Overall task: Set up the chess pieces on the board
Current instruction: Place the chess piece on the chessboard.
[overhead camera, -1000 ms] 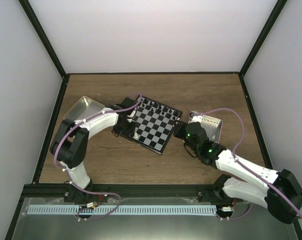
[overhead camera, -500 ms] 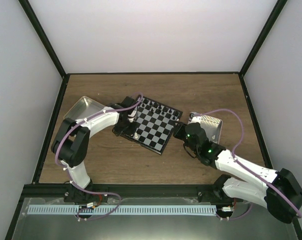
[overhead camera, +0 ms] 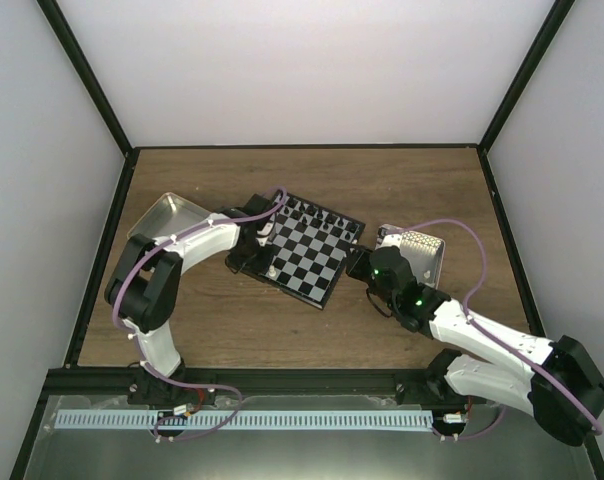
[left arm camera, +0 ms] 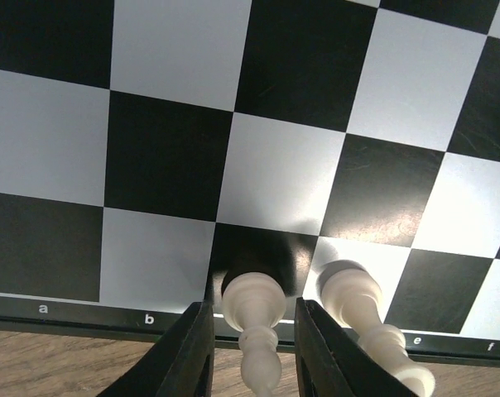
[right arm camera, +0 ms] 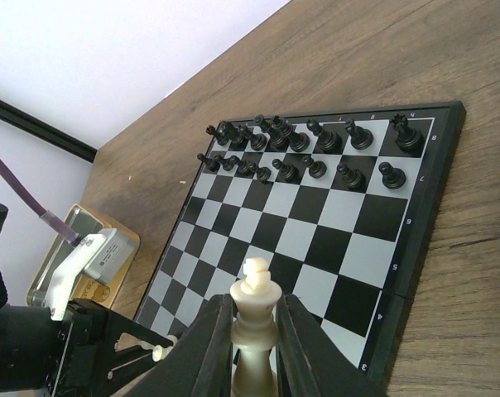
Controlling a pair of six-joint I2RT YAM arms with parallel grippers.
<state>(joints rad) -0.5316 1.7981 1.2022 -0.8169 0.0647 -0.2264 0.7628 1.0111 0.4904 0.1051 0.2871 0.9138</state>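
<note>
Your right gripper [right arm camera: 254,304] is clenched on a white king [right arm camera: 255,285], held upright near the edge of the board [right arm camera: 362,211]. Black pieces [right arm camera: 326,141] fill the board's two far rows. Your left gripper [left arm camera: 254,318] straddles a white piece [left arm camera: 252,298] standing on an edge square, just beside a second white piece [left arm camera: 351,291]. I cannot tell whether the left gripper is actually gripping it.

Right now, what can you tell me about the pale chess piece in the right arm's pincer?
It is a cream-white king, smooth like plastic, with a small cross above a flared crown. It stands upright, clamped between the two fingers of the right pincer, which hide its base. It hangs near one edge of the board, far from the black pieces lined up on the opposite rows.
</note>
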